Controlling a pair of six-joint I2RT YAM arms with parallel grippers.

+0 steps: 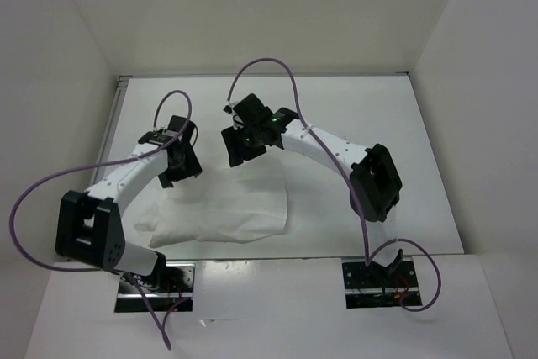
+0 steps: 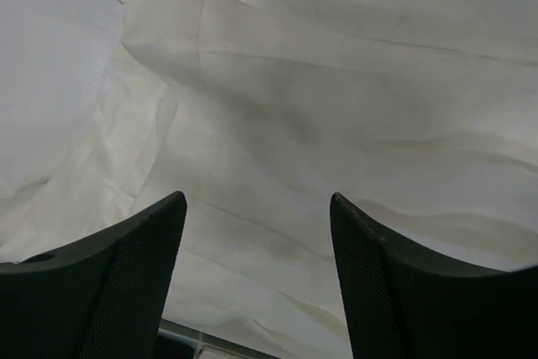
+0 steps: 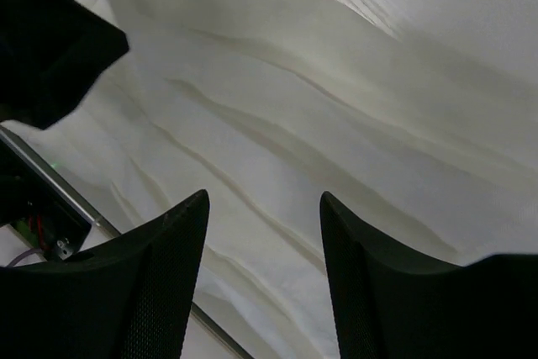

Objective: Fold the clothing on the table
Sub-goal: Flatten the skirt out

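The table (image 1: 361,115) is spread wide beneath both claws, and most of its bare surface lies beyond them and out to either side. The clothing (image 1: 235,208) is laid on it as a rumpled, roughly rectangular bundle under the claws and on their near side, towards the arm bases. A doubled layer with a squared edge is seen ahead of the left claw in its wrist view, so at least one fold is judged to be made already. The left claw (image 1: 181,161) is held just above the bundle's far left part. The right claw (image 1: 242,145) is held above the far edge near the middle, close beside the left one. Both are released: in each wrist view the fingers are parted, and only pleated fabric is seen through the gap, with nothing pinched. This placement is judged to suit a fresh hold on the far edge, so that it can be carried towards the near one. The fabric is thin and lies in soft ridges, so a shallow pinch is likely to be lost.
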